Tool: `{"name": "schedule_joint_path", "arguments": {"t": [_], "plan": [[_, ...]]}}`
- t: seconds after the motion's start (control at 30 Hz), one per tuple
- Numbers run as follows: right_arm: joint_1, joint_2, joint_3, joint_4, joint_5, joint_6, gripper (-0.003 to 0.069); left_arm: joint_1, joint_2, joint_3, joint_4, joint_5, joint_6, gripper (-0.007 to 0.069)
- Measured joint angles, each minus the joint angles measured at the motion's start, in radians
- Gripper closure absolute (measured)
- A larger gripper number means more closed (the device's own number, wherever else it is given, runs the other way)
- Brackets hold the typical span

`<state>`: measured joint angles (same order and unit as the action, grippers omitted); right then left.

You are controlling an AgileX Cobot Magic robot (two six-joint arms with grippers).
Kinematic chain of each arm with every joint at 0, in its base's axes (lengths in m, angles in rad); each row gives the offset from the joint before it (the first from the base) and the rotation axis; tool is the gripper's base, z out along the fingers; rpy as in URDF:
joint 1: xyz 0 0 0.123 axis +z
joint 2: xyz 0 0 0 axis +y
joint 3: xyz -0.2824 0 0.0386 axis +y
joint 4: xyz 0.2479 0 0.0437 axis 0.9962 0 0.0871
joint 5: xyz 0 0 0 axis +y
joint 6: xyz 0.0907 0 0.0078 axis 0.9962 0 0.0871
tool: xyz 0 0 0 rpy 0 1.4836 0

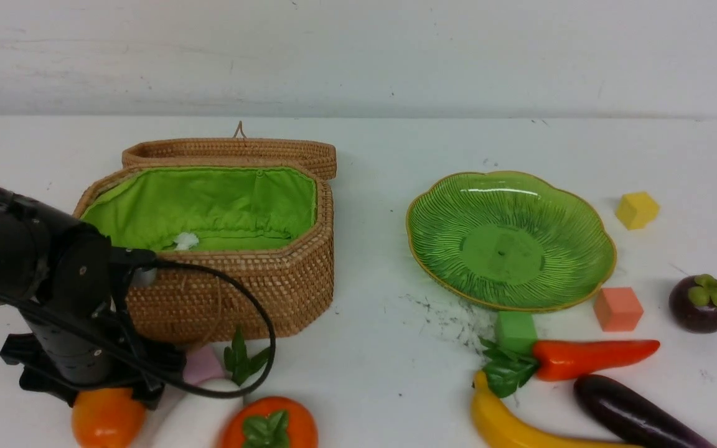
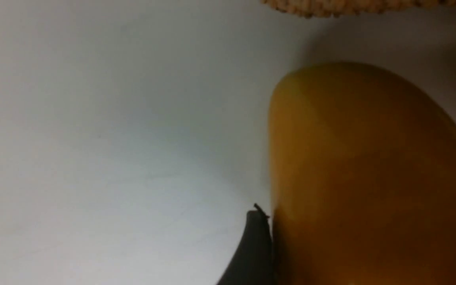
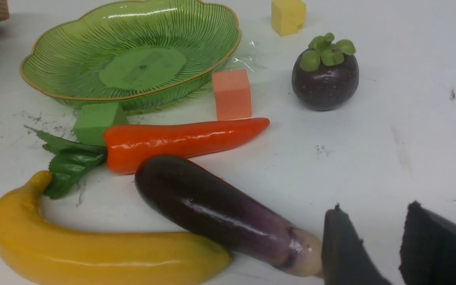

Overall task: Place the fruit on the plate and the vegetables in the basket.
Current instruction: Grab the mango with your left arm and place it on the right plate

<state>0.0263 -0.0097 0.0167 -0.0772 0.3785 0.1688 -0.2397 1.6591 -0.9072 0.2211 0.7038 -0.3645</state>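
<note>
White, scuffed tabletop point(image 1: 383, 155) under a pale wall point(image 1: 358, 56); right hand point(image 3: 374, 213) spread empty (left hand point(image 2: 256, 245): cannot tell).

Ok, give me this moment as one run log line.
left pincer: at mango, grip unclear | right pincer: open, empty, by eggplant | plate: empty | basket: open
</note>
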Motion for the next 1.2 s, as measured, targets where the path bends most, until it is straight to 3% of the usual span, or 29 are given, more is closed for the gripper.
{"name": "schedule_joint_path", "arguments": {"t": [0.13,0.7,1.2], "plan": [[0.0,0.0,0.0,0.0,0.0,0.0,0.0414,0.0,0.005,-0.001,-0.003,0.0,-0.001,0.005],[0.0,0.0,0.0,0.0,0.0,0.0,0.0414,0.0,0.004,-0.004,-0.037,0.036,-0.005,0.0051],[0.0,0.0,0.0,0.0,0.0,0.0,0.0414,0.0,-0.183,-0.004,-0.045,0.121,-0.03,0.0051]]}}
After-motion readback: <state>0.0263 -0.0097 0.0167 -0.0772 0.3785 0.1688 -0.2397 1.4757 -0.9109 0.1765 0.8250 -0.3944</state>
